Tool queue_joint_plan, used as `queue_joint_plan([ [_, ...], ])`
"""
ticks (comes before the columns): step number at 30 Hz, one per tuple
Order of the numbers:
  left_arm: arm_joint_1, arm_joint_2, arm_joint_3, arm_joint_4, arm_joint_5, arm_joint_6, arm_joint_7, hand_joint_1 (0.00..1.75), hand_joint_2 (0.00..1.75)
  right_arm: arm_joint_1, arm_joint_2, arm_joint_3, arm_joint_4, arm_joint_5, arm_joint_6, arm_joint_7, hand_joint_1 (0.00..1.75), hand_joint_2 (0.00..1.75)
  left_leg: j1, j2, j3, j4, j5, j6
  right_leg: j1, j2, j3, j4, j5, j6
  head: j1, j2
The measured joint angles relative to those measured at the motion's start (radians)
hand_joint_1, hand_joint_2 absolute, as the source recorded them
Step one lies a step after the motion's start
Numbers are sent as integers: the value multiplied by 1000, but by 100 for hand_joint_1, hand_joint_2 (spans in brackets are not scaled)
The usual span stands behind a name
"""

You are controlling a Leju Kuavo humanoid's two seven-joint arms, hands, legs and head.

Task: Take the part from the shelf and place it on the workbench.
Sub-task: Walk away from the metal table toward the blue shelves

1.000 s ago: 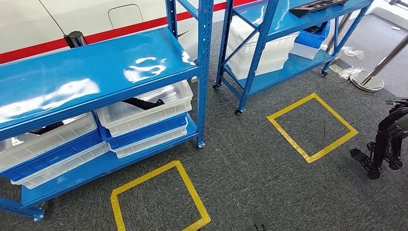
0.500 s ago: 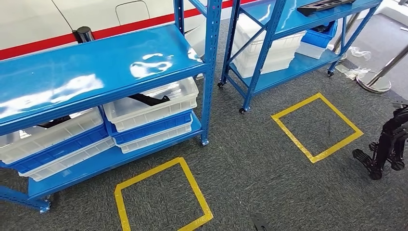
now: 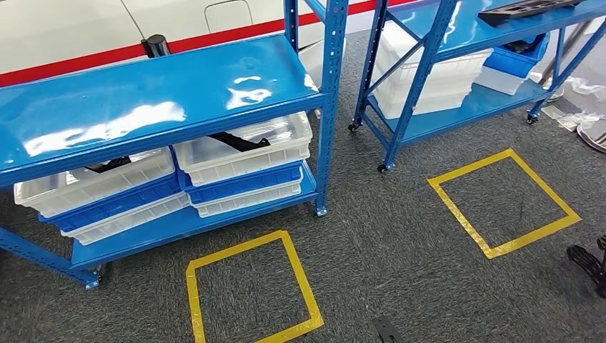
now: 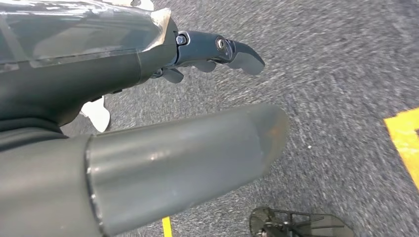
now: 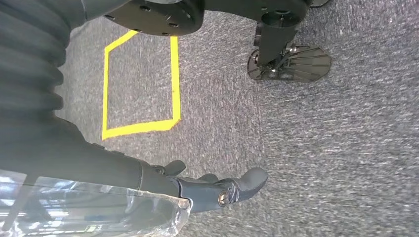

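Hanging over grey carpet (image 4: 341, 59), left hand (image 4: 148, 113) and right hand (image 5: 163, 192) hold nothing, fingers loosely spread; a black part (image 3: 239, 141) lies in a white shelf bin (image 3: 246, 151).

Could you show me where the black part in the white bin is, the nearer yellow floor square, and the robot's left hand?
black part (image 3: 239, 141), head view, on its middle section above the bin.
yellow floor square (image 3: 296, 271), head view, on its right tape edge.
left hand (image 4: 217, 49), left wrist view, on its dark fingers.
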Motion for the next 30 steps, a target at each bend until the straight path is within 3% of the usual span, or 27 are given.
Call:
queue_joint_plan([
  [3, -2, 1, 0, 0, 0, 0, 0, 0, 0, -1, 1, 0, 0, 0, 0, 0, 0, 175, 0, 52, 103, -191, 75, 5, 8, -24, 4, 3, -5, 8, 1, 0],
  [5, -4, 1, 0, 0, 0, 0, 0, 0, 0, -2, 1, 0, 0, 0, 0, 0, 0, 175, -7, 63, 118, -230, 79, 17, 16, -39, 5, 4, -7, 18, 4, 0],
  [7, -3, 0, 0, 0, 0, 0, 0, 0, 0, -4, 1, 0, 0, 0, 0, 0, 0, 175, -9, 41, 113, -233, 86, 33, 15, -48, 5, 4, -9, 29, 6, 0],
  [9, -4, 0, 0, 0, 0, 0, 0, 0, 0, -5, 1, 0, 0, 0, 0, 0, 0, 175, -7, 23, 112, -240, 95, 49, 11, -19, -13, 44, -35, 34, 6, 0],
  [11, -6, 0, 0, 0, 0, 0, 0, 0, 0, -3, 0, 0, 0, 0, 0, 0, 0, 175, -6, 2, 108, -242, 101, 58, 9, 27, -67, 163, -93, 27, 8, 0],
  [12, -6, -1, 0, 0, 0, 0, 0, 0, 0, -2, 0, 0, 0, 0, 0, 0, 0, 175, -7, -11, 106, -241, 102, 60, 9, 38, -99, 232, -120, 24, 8, 0],
  [13, -6, -1, 0, 0, 0, 0, 0, 0, 0, 0, 0, 0, 0, 1, 0, 1, 0, 175, -8, -24, 104, -241, 103, 61, 9, 44, -122, 282, -134, 26, 8, 0],
  [14, -5, -1, 0, 0, 0, 0, 0, 0, 0, 1, -1, 0, 0, 2, 0, 1, 0, 175, -8, -36, 104, -240, 104, 61, 8, 46, -129, 295, -133, 31, 8, 0],
  [15, -4, -1, 0, 0, 0, 0, 0, 0, 0, 1, -1, 0, 0, 3, 0, 1, 0, 175, -8, -49, 104, -240, 105, 60, 7, 48, -116, 267, -116, 38, 8, 0],
  [17, -3, -1, 0, 0, 0, 0, 0, 0, 0, 0, -2, 0, 0, 6, 0, 1, 0, 175, -7, -73, 105, -238, 106, 56, 2, 70, -50, 130, -60, 52, 8, 0],
  [18, -3, -2, 0, 0, 0, 1, 0, 0, 0, -1, -2, 0, 0, 7, 0, 1, 0, 175, -9, -85, 103, -236, 106, 52, 2, 84, -22, 68, -38, 53, 8, 0],
  [20, -3, -2, 0, 0, -1, 1, 0, 0, 0, -2, -2, 0, 0, 8, 0, 1, 0, 175, -11, -100, 98, -234, 108, 41, 4, 101, 3, 13, -23, 43, 7, 0],
  [22, -1, -2, 0, 0, -1, 2, 0, 0, 0, -4, -1, 0, 0, 9, 0, 1, 0, 175, -10, -107, 92, -234, 112, 29, 5, 88, 3, 13, -18, 29, 7, 0],
  [24, 0, -2, 0, 0, -1, 2, 0, 0, 0, -5, -1, 0, 0, 10, 0, 1, 0, 175, -9, -75, 78, -208, 93, 19, -1, 72, 3, 10, -13, 13, 5, 0],
  [26, -2, -2, -1, 0, -1, 4, 0, 0, 0, -3, -1, 0, 0, 10, 0, 1, 0, 175, -8, -29, 30, -105, 34, 11, -1, 50, 4, 7, -12, -1, 3, 0],
  [28, -3, -2, -1, 0, -1, 7, 0, 0, 0, 0, -1, 0, 0, 11, 1, 0, 0, 87, -5, -13, -31, 21, -19, 5, 3, 24, 3, 8, -13, -7, 2, 0],
  [29, -2, -2, -1, 0, 0, 8, 0, 0, 0, 0, -1, 0, 0, 12, 1, 0, 0, 44, -4, -9, -45, 50, -23, 3, 4, 13, 3, 8, -14, -7, 2, 0],
  [30, -1, -1, -1, 0, 0, 10, 0, 0, 0, 0, -1, 0, 0, 12, 1, -1, 0, 0, -2, -6, -39, 39, -8, 1, 4, 5, 3, 8, -14, -7, 2, 0],
])
